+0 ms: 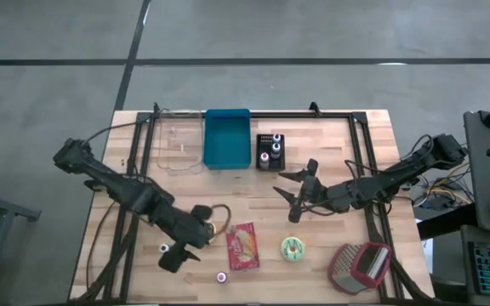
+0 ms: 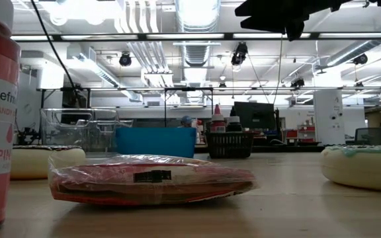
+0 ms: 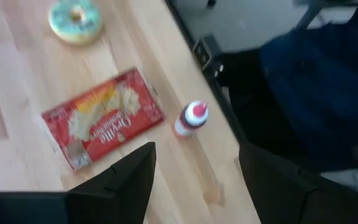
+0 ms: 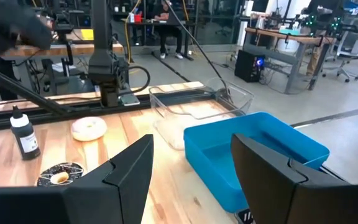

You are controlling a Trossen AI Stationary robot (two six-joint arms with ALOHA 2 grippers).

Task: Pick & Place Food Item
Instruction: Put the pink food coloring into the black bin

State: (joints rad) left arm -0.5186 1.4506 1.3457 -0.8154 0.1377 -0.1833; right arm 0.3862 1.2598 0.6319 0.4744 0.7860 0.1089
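Observation:
The food item, a flat red packet (image 1: 243, 245) (image 3: 104, 118) (image 2: 151, 178), lies on the wooden table near its front edge. A green-iced donut (image 1: 293, 248) (image 3: 74, 20) lies to its right, and a small red-capped bottle (image 1: 222, 277) (image 3: 190, 119) stands in front of it. My left gripper (image 1: 179, 253) (image 3: 194, 180) hovers open above the table, just left of the packet, slanting down toward it. My right gripper (image 1: 300, 191) (image 4: 191, 174) hangs open over the table's middle, pointing about level toward the blue bin (image 1: 228, 138) (image 4: 253, 155).
A clear container (image 1: 179, 144) (image 4: 197, 106) stands left of the blue bin, a black tray of bottles (image 1: 270, 151) right of it. A red and grey basket (image 1: 360, 265) sits at the front right. A white donut (image 4: 89, 129) (image 2: 42, 160) lies near my left arm.

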